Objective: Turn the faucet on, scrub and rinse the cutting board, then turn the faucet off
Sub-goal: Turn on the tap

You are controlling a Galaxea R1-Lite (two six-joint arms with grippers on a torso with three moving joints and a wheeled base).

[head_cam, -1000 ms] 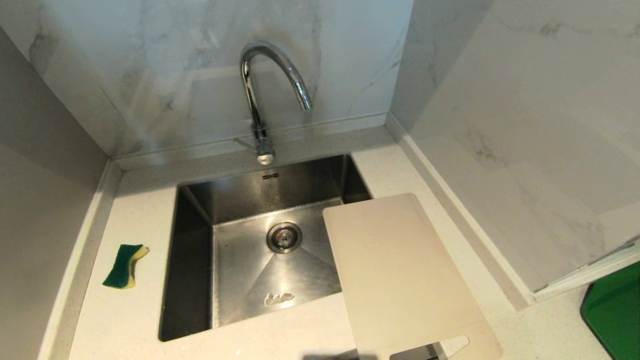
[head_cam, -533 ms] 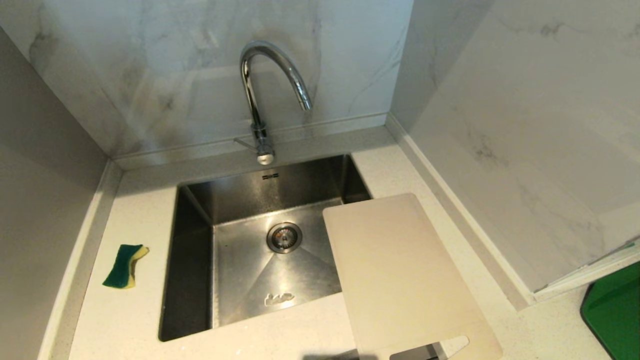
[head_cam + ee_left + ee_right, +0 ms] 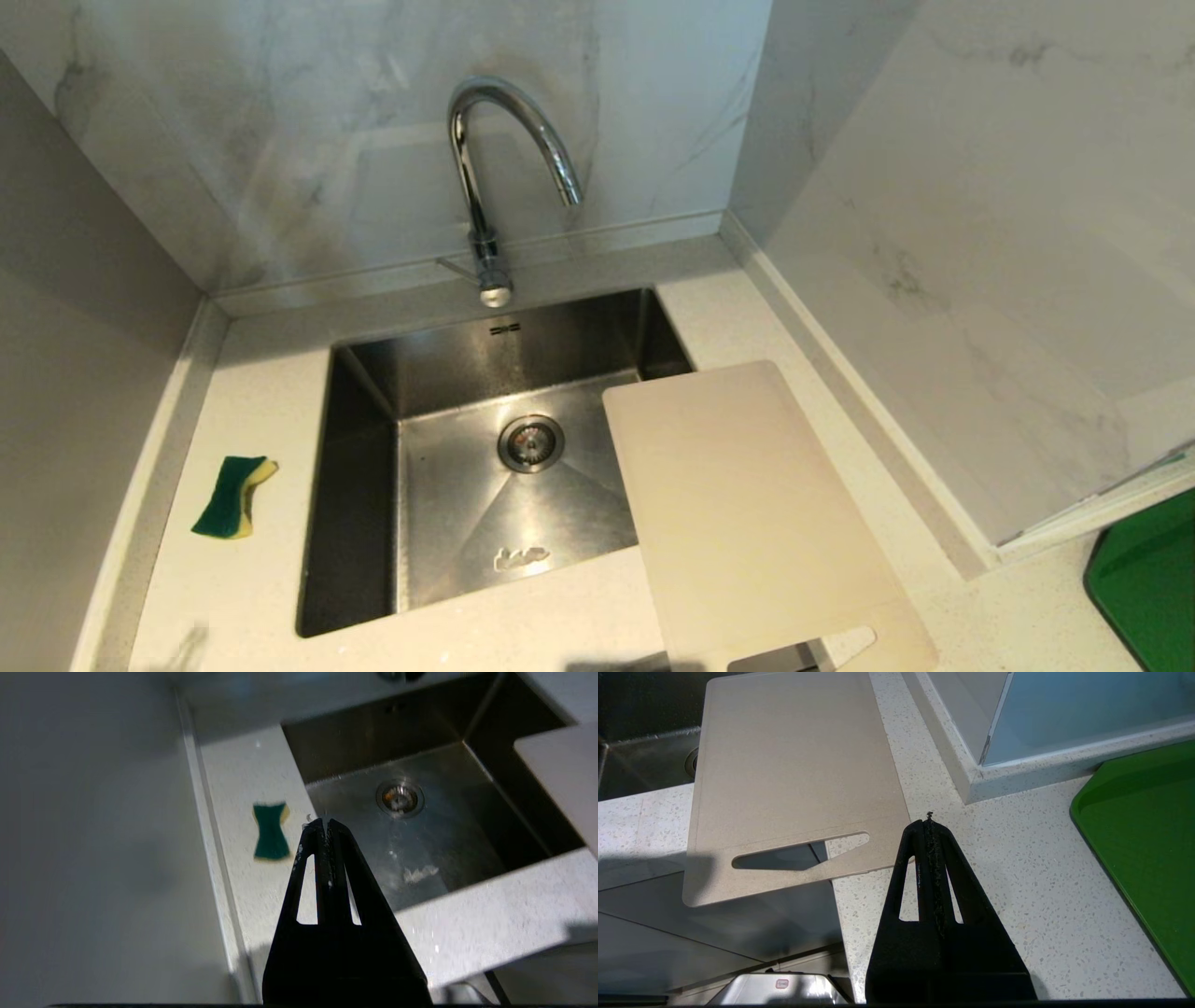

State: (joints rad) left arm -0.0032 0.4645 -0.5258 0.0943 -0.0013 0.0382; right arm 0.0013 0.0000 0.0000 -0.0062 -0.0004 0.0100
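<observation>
**Both grippers closed and empty at the sink**

Head view: I see the faucet (image 3: 485, 187) behind the sink (image 3: 355, 485), no water running. The board (image 3: 747, 513) lies on the counter (image 3: 243, 579), one corner over the sink. A sponge (image 3: 233, 497) sits left.

Left wrist: my left gripper (image 3: 325, 822) hangs above the counter edge, pinched together, holding nothing.

Right wrist: my right gripper (image 3: 929, 823) is likewise closed and empty, near the board's slotted end, beside a green tray (image 3: 1148, 840).

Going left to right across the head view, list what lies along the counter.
sponge → sink → drain → cutting board → green tray
</observation>
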